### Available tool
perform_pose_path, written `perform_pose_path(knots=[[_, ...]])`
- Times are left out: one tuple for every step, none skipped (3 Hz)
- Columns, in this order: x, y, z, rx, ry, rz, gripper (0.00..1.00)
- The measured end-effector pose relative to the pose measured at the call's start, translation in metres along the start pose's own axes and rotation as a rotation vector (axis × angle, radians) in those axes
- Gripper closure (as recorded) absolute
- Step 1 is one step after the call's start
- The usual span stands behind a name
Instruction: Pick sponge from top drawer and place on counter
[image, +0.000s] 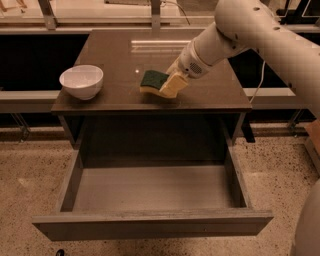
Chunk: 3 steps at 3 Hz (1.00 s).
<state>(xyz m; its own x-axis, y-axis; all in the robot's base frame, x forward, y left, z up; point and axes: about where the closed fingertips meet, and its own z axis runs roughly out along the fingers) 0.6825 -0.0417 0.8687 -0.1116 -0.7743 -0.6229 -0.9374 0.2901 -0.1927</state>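
The sponge (150, 80), dark green on top with a yellow-tan layer below, is at the counter (115, 55) surface near its front middle. My gripper (172, 85) reaches in from the upper right and is opening at the sponge's right end, with its tan fingers (175, 84) covering that end. I cannot tell whether the sponge rests on the counter or hangs just above it. The top drawer (150, 227) is pulled wide open below the counter, and its grey floor is bare.
A white bowl (81, 81) stands on the counter's left front corner. My white arm (260, 35) crosses the right side of the view. Speckled terrazzo floor (25, 185) lies on both sides of the drawer. A metal rail (100, 27) runs behind the counter.
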Motion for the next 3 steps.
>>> perform_pose_path(knots=[[-0.0003, 0.001, 0.0024, -0.004, 0.0, -0.001, 0.11], [-0.0007, 0.0018, 0.0043, -0.008, 0.0, -0.002, 0.0], [-0.0063, -0.0002, 0.0034, -0.015, -0.02, -0.013, 0.0]])
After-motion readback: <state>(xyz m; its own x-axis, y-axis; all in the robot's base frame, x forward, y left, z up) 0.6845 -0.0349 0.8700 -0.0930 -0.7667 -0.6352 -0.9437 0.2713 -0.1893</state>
